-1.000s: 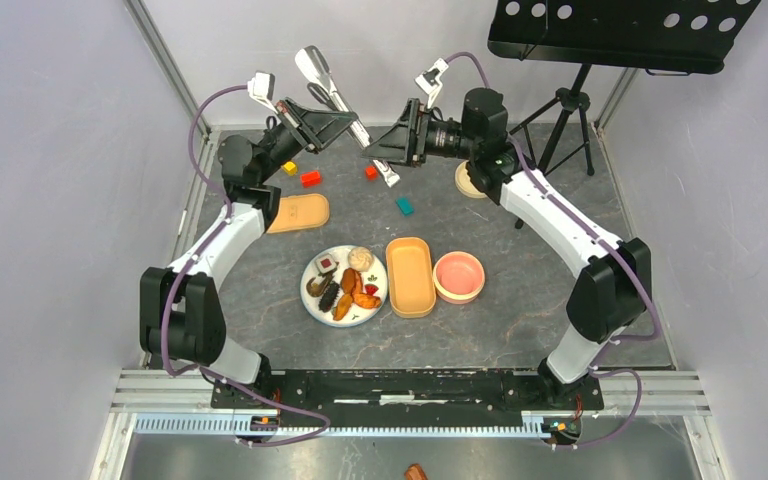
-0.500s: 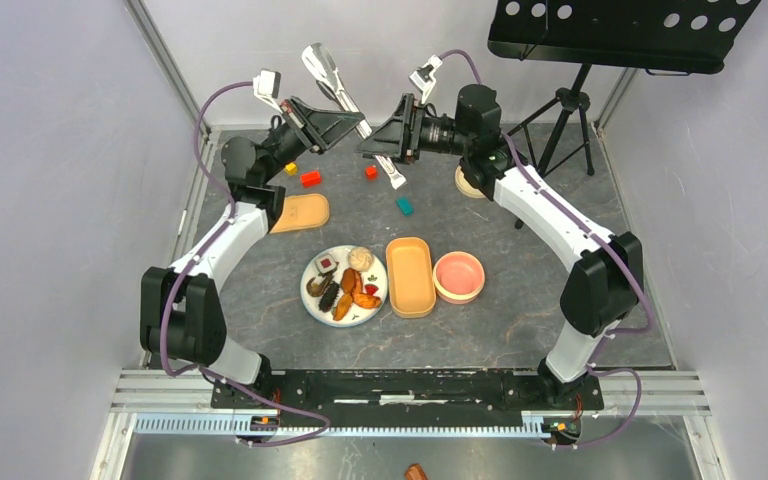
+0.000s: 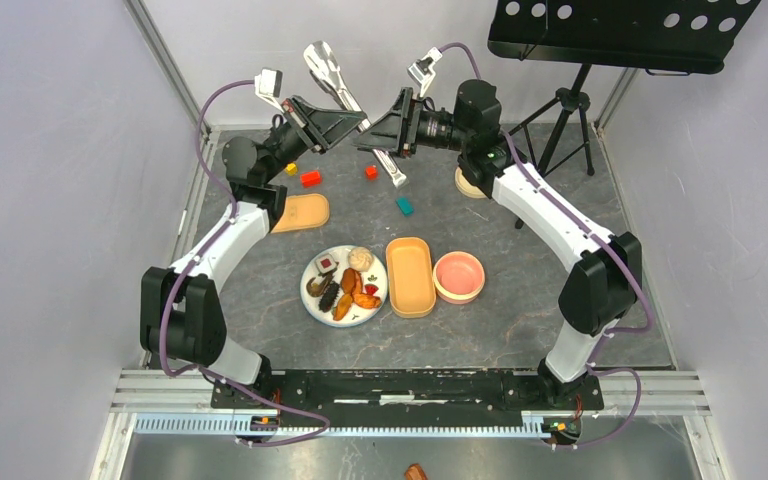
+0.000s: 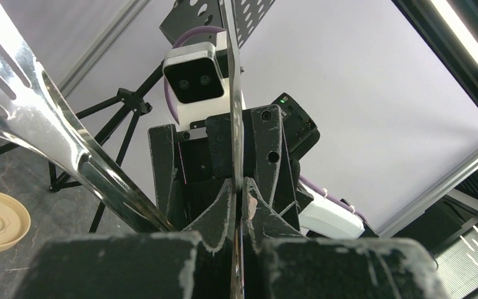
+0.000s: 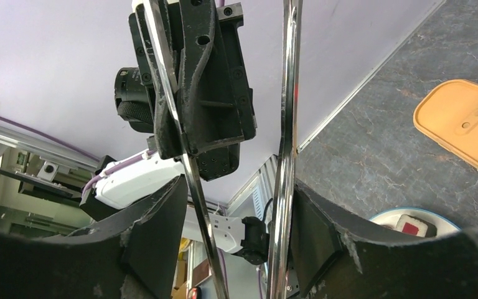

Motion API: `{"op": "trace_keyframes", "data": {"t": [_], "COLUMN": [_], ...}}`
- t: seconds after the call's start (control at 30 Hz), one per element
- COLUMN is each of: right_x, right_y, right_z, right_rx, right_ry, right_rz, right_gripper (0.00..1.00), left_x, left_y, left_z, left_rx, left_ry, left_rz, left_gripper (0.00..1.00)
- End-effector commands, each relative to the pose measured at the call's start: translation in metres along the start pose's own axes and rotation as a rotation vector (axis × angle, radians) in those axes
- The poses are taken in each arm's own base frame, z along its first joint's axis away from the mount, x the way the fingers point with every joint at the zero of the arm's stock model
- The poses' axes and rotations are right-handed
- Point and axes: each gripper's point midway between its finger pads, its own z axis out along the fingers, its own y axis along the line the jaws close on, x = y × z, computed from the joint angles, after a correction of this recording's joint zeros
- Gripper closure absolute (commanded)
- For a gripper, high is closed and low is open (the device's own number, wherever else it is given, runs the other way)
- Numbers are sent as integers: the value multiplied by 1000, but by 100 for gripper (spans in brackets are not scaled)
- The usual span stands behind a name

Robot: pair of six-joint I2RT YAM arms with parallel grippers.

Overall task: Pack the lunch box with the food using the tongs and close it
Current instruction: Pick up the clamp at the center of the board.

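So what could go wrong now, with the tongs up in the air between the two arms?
The left claw pinches only one arm of the tongs, and the right claw straddles both arms with its jaws apart. If the left lets go too soon, the tongs could fall. The claws also sit close together, so they might knock each other and twist the tongs.
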Motion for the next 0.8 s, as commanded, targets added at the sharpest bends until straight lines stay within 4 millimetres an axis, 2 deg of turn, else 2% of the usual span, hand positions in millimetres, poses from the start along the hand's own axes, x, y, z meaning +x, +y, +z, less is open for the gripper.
{"op": "trace_keyframes", "data": {"t": [0.0, 0.23, 0.37, 0.47, 0.6, 0.73, 0.77], "right_x": [-13, -13, -11, -10, -7, -1, 1], "right_y": [28, 27, 27, 22, 16, -5, -13], "right_z": [2, 2, 1, -3, -9, -16, -19], "right_rx": [-67, -65, -67, -53, -36, 22, 50], "right_ry": [-30, -31, -30, -31, -27, -11, -3], "right_rz": [-68, -75, -93, -113, -152, -197, -221], "right_gripper": [38, 53, 62, 66, 69, 71, 71], "left_x": [-7, -6, -7, -11, -17, -18, -20], "left_y": [-17, -16, -16, -11, -9, -3, 3], "left_z": [8, 7, 5, 1, -7, -25, -34], "left_rx": [62, 63, 56, 36, 18, -23, -50], "left_ry": [-11, -11, -8, -12, -11, -2, -3], "left_rz": [65, 72, 91, 106, 135, 167, 167], "left_gripper": [98, 98, 89, 76, 44, 22, 20]}}
